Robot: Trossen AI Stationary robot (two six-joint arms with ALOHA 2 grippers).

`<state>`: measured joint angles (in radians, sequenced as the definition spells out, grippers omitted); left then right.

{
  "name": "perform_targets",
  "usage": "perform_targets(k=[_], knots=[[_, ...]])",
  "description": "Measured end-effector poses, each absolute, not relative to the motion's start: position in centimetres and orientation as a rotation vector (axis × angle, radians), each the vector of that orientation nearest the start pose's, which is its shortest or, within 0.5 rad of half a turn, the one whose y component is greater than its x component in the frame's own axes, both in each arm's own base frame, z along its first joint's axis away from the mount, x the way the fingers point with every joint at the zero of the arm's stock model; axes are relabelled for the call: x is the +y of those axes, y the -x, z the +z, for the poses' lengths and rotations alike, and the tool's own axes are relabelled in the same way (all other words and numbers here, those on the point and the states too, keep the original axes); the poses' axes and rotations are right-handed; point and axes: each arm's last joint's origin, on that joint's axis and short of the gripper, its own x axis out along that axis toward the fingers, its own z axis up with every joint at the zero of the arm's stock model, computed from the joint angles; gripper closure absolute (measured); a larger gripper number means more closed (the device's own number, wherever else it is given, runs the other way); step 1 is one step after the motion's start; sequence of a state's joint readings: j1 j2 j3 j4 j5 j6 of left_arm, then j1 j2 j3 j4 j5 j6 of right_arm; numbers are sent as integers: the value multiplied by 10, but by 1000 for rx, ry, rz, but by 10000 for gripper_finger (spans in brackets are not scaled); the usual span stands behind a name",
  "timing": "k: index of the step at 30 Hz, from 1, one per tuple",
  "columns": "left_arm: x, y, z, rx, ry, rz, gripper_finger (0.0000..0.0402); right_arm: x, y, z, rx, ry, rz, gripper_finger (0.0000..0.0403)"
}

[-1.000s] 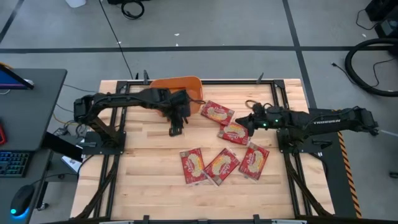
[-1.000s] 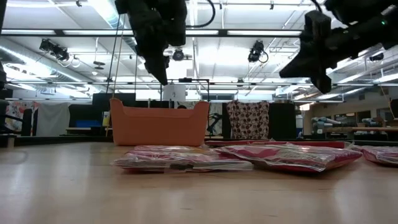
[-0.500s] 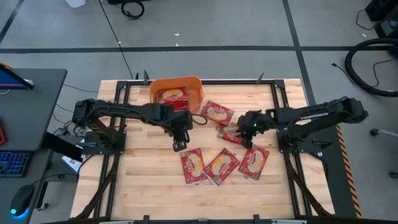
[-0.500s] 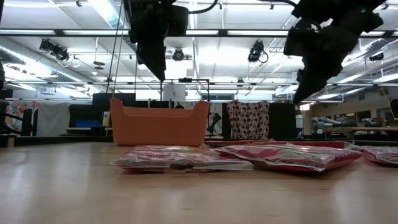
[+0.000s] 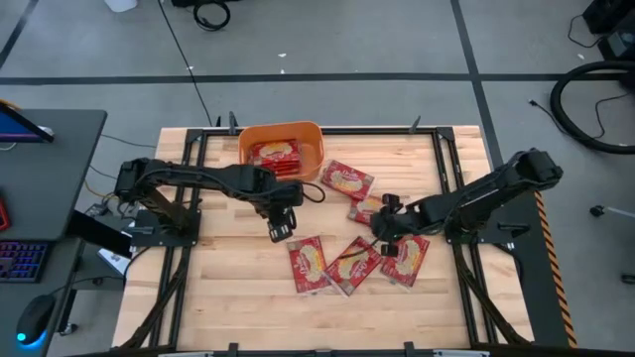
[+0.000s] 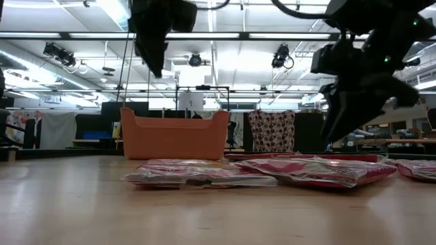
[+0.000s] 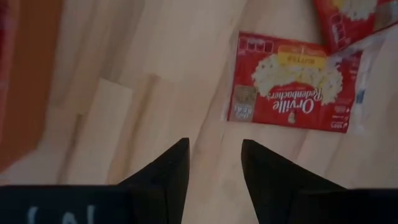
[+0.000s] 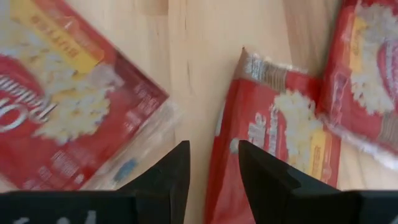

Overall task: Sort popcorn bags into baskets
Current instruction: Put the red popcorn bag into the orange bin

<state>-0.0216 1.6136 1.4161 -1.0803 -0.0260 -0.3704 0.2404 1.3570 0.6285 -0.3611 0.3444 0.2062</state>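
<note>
Bright overhead light, wrist views blurry

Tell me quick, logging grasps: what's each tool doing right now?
Left tool: open, empty, above bare table near a popcorn bag.
Right tool: open, empty, low over the loose popcorn bags.

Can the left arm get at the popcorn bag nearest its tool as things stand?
Probably yes: the left tool hangs open and empty beside that popcorn bag, bare table between them.

Lab hall, ceiling lights (image 6: 116, 13), taped floor (image 5: 327, 75)
</note>
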Motion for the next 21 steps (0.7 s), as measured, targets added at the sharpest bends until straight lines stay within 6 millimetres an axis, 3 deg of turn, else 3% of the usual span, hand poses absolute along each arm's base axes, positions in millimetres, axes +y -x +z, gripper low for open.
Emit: perform_targets(k=[11,21], knots=[[-3,-311,334,1179,182,277,251,47,-240,126,1083,183,-268,260],[-4,-311,343,1151,164,283,251,46,-242,116,1093,241,-356,282]])
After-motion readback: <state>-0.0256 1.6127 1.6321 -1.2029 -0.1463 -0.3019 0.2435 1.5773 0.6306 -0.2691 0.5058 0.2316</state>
